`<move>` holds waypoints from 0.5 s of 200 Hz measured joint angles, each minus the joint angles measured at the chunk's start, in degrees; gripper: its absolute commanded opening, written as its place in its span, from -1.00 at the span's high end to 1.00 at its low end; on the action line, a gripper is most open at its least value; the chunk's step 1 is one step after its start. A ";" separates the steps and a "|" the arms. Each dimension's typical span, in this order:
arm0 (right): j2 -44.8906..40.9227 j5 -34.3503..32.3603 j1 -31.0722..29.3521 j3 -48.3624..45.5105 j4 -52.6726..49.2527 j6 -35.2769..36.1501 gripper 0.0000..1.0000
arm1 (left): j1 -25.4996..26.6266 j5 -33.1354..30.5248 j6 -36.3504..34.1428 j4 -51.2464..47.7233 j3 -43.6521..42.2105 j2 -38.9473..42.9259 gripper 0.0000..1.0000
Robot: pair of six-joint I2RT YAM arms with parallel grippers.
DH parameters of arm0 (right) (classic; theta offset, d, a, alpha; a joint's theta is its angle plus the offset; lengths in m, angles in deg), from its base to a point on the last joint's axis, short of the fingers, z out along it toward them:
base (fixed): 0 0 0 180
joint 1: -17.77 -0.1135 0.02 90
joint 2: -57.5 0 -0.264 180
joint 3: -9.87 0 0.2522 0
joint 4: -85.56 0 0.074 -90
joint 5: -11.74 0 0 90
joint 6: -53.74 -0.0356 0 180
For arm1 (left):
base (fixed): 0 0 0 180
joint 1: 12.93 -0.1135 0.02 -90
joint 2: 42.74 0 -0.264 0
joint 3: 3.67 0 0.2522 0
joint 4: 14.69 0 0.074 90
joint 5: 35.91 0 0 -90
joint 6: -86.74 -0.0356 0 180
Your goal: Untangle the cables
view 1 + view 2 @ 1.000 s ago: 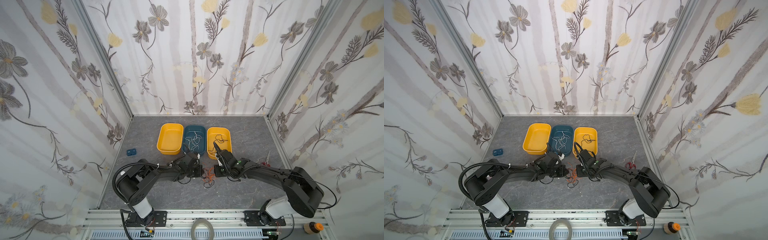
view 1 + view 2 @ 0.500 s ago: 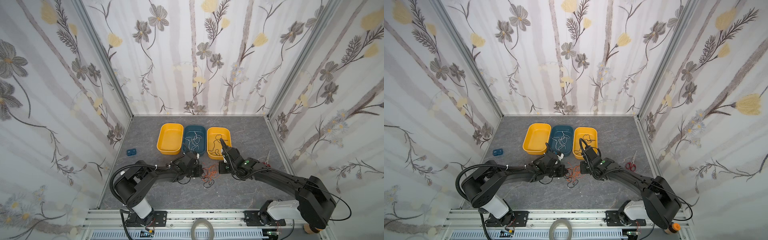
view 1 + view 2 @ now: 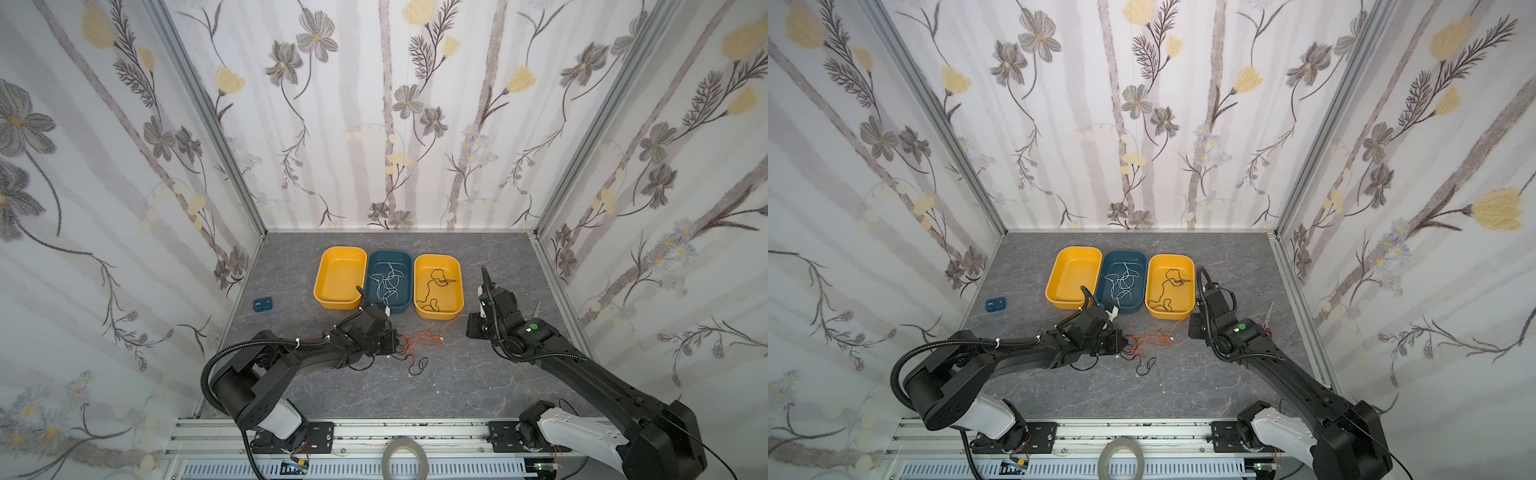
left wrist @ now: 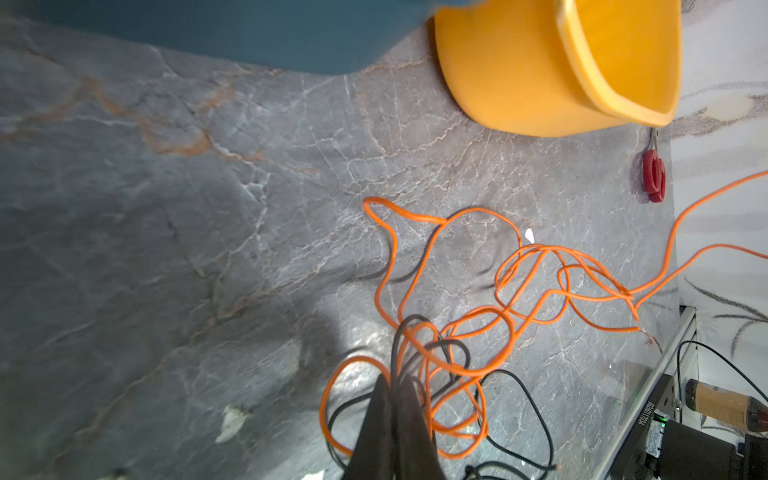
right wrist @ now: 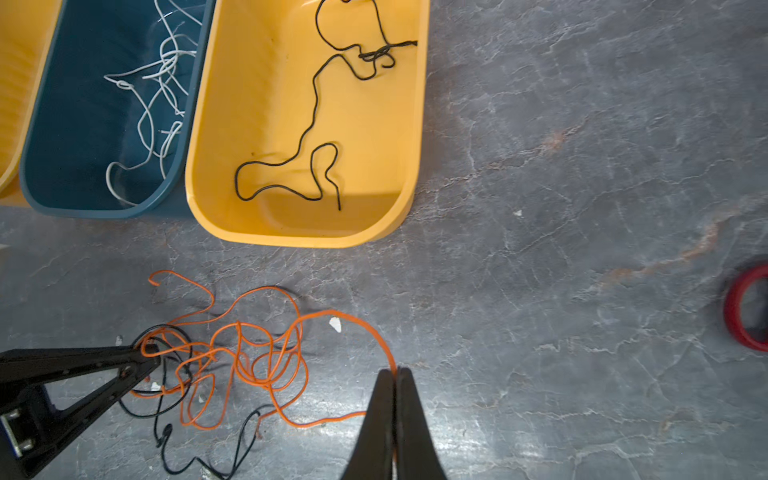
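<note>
Draw apart slowly, low: left end effector (image 5: 146, 357) clenched on the knotted orange-and-black cables (image 5: 249, 353) (on the table (image 5: 582, 208), near the trays (image 5: 307, 237)), right end effector (image 5: 395, 376) pinching one orange strand (image 5: 358, 321).

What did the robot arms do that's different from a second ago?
The right gripper pinched an orange cable and swung right, away from the tangle, drawing that strand out. The left gripper stayed shut on the tangle. The trays did not move.
</note>
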 measured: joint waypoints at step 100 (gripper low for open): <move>-2.27 1.27 5.70 0.13 -2.40 2.32 1.00 | -2.73 -1.79 -1.14 -4.31 -1.84 7.34 1.00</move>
